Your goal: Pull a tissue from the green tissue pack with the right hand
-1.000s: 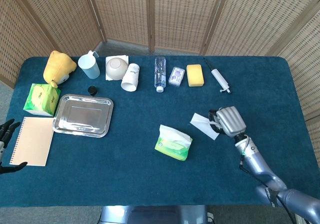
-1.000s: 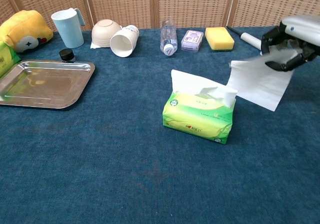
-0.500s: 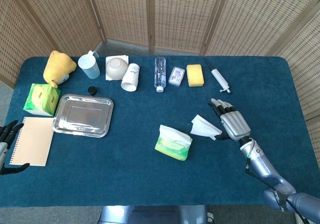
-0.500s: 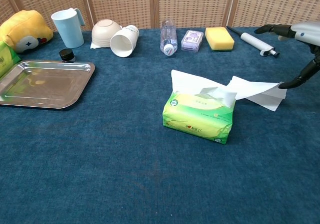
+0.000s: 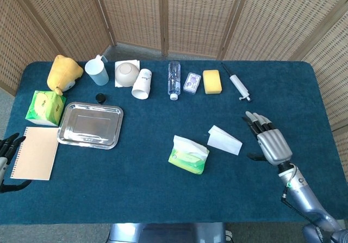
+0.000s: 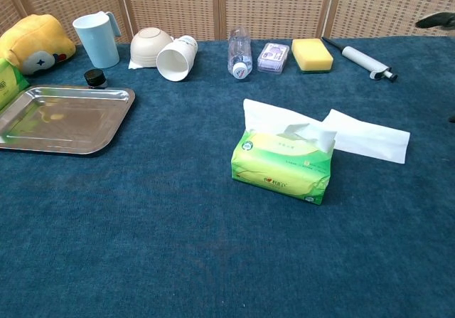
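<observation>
tissue (image 5: pixel 224 140) lies beside green tissue pack (image 5: pixel 188 155) — right hand (image 5: pixel 270 143) open, apart.

blue table (image 5: pixel 163 194), tissue pack (image 5: pixel 188 155), tissue (image 5: pixel 224 140), tray (image 5: pixel 90 125)

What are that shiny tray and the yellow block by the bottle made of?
The tray looks like polished metal, probably stainless steel: it mirrors its surroundings. The yellow block looks like a foam sponge, matte and soft-edged, though its texture is too small to confirm.
</observation>
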### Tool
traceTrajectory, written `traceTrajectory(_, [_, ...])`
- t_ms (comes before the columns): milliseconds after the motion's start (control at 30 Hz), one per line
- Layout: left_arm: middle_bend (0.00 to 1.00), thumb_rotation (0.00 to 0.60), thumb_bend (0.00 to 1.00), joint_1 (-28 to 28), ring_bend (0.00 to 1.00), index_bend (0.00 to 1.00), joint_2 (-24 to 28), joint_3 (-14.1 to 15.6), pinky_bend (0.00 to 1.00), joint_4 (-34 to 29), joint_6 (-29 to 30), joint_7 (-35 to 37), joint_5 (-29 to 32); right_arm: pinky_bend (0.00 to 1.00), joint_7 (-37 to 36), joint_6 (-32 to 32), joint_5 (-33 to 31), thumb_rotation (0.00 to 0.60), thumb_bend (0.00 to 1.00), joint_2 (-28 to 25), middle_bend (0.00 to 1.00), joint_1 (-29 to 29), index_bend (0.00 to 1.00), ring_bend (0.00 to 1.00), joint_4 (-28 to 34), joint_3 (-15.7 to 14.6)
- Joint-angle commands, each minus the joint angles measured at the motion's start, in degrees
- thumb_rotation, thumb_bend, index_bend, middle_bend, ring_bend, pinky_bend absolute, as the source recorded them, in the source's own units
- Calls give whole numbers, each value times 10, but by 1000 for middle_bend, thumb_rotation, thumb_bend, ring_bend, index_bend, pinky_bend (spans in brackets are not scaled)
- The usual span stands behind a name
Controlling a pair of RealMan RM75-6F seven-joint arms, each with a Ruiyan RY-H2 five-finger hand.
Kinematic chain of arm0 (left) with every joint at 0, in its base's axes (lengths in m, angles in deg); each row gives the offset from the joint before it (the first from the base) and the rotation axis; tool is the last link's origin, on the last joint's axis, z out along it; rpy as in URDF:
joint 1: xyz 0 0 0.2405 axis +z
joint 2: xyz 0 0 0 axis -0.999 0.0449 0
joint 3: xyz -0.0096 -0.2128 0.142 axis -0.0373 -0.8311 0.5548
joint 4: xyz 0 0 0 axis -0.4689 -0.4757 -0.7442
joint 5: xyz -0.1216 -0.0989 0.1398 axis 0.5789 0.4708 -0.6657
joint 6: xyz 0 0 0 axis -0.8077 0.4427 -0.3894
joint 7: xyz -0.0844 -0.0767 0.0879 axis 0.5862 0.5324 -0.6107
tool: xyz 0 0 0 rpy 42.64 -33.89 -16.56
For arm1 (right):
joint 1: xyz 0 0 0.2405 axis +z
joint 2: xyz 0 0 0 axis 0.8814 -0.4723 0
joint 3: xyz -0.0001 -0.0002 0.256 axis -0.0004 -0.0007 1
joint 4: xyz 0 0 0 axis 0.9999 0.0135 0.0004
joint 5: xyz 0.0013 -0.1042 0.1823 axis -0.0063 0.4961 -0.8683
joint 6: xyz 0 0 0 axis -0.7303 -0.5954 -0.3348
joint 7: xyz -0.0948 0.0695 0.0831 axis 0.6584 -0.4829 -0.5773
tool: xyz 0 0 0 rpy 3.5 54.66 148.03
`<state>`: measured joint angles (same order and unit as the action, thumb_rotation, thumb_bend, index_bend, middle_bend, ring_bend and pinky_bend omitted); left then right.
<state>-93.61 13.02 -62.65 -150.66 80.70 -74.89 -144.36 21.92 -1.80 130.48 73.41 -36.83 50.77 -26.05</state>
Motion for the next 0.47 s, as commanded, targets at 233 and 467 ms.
traceTrajectory(233, [0, 600, 0, 18, 0, 0, 13, 6, 0, -2, 30, 25, -26, 127, 33, 156, 45, 600, 0, -14, 0, -106, 0, 0, -6, -36])
traceTrajectory(467, [0, 600, 0, 22, 0, 0, 18, 14, 0, 0, 36, 37, -51, 116, 51, 180, 46, 600, 0, -14, 0, -134, 0, 0, 2, -36])
